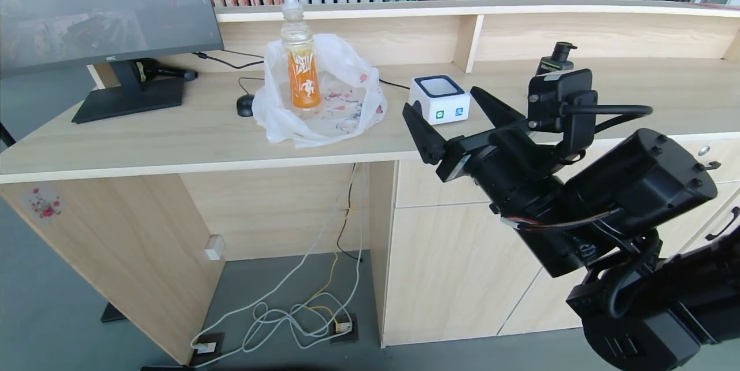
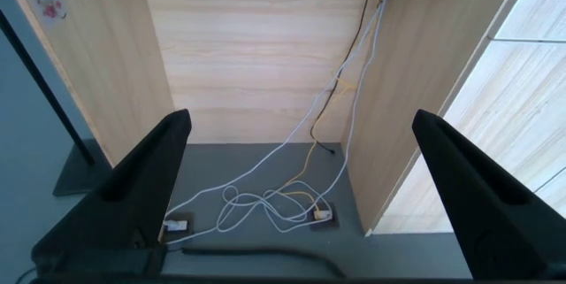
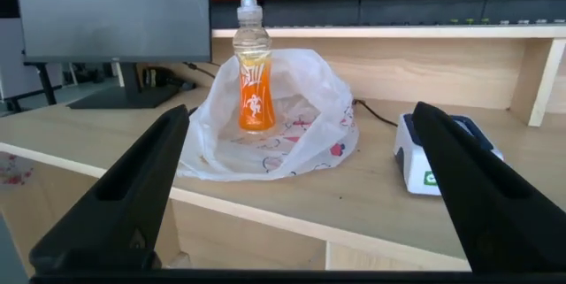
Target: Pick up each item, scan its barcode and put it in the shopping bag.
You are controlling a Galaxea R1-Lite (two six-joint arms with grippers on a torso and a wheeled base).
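Note:
An orange drink bottle [image 1: 300, 70] stands upright inside the open white shopping bag [image 1: 347, 111] on the wooden counter [image 1: 144, 140]. A white box scanner [image 1: 439, 99] sits just right of the bag. My right gripper [image 1: 442, 100] hangs open and holds nothing, in front of the counter edge, level with the scanner. The right wrist view has the bottle [image 3: 254, 80], bag [image 3: 301, 134] and scanner [image 3: 442, 156] ahead of the right gripper [image 3: 301, 116]. A dark pump bottle [image 1: 558, 59] stands at the back right, partly hidden by the arm. My left gripper [image 2: 301, 118] is open, low, facing the recess under the counter.
A monitor [image 1: 98, 7] stands at the counter's left, with a black handheld device [image 1: 162, 70] by its stand and a mouse [image 1: 245, 105] beside the bag. Cables [image 2: 265, 204] lie on the floor under the counter. Drawers [image 1: 451, 255] front the right side.

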